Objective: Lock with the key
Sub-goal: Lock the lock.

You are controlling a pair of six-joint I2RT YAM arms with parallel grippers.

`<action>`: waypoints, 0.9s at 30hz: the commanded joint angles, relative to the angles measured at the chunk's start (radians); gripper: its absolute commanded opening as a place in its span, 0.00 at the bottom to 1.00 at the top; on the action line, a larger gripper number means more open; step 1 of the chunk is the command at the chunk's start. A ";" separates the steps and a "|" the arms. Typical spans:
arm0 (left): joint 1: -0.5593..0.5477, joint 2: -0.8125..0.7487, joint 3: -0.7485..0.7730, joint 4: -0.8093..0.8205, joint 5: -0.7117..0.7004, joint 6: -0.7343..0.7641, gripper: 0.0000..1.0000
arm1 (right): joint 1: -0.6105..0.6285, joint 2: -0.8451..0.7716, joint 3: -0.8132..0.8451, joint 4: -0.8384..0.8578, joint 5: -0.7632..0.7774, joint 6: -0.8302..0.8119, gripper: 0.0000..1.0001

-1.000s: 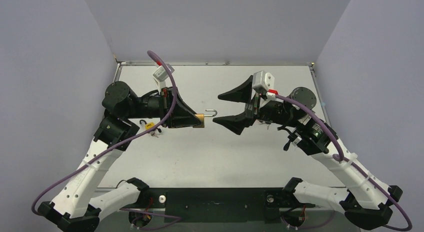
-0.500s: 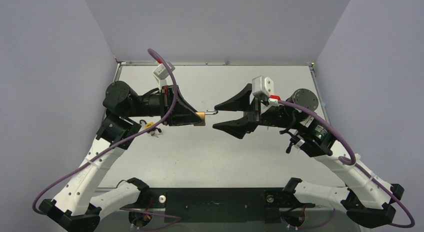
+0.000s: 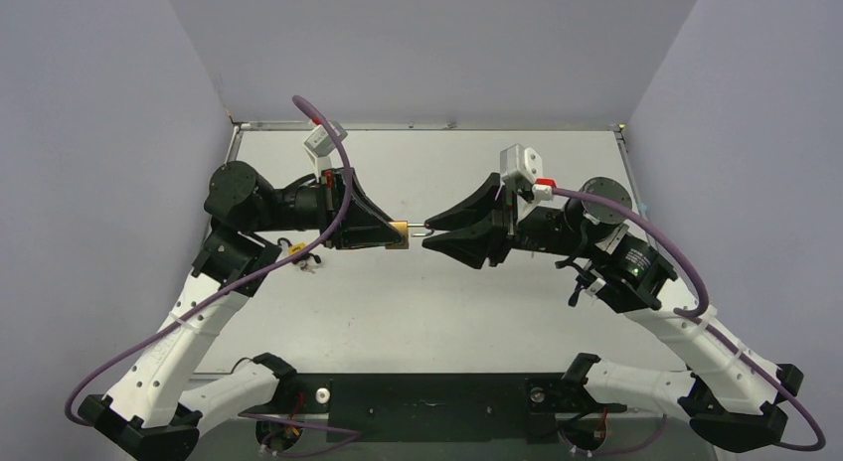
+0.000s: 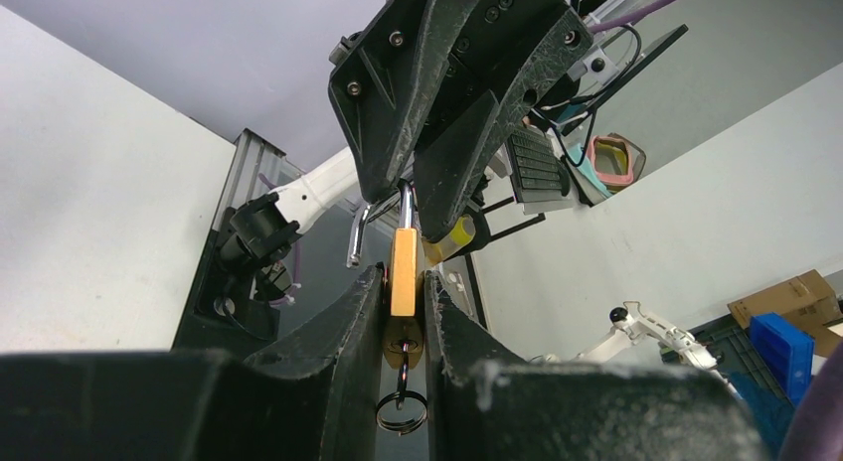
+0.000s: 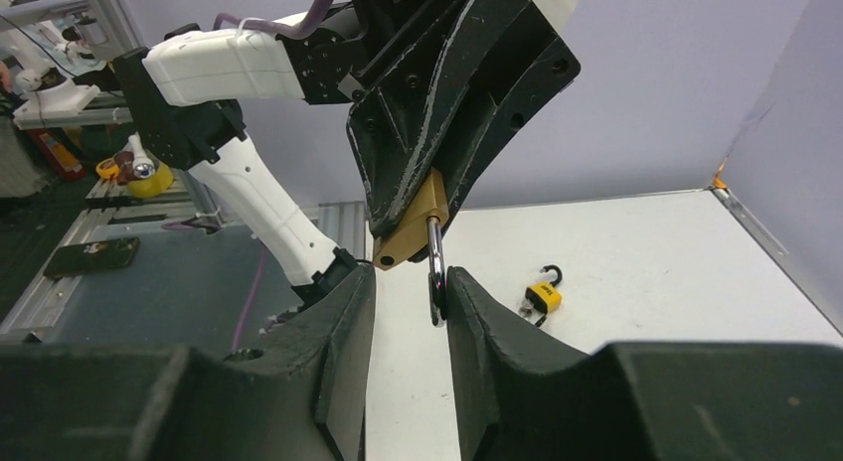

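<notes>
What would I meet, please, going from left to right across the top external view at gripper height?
The small yellow padlock → left gripper holding the brass padlock → its shackle → right gripper.

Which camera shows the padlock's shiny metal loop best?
Right wrist view: the loop stands clear between the fingers of the right gripper. The left wrist view mostly shows the gold padlock itself; the top view only a tiny sliver.
</notes>
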 commanded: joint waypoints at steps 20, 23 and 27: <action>-0.006 -0.007 0.017 0.054 -0.020 0.085 0.00 | 0.036 0.032 0.035 0.044 0.096 0.241 0.20; -0.006 -0.006 0.025 0.031 -0.021 0.104 0.00 | 0.034 0.025 0.034 0.038 0.103 0.248 0.19; -0.006 -0.007 0.033 0.006 -0.027 0.131 0.00 | 0.035 0.011 0.028 0.038 0.122 0.266 0.09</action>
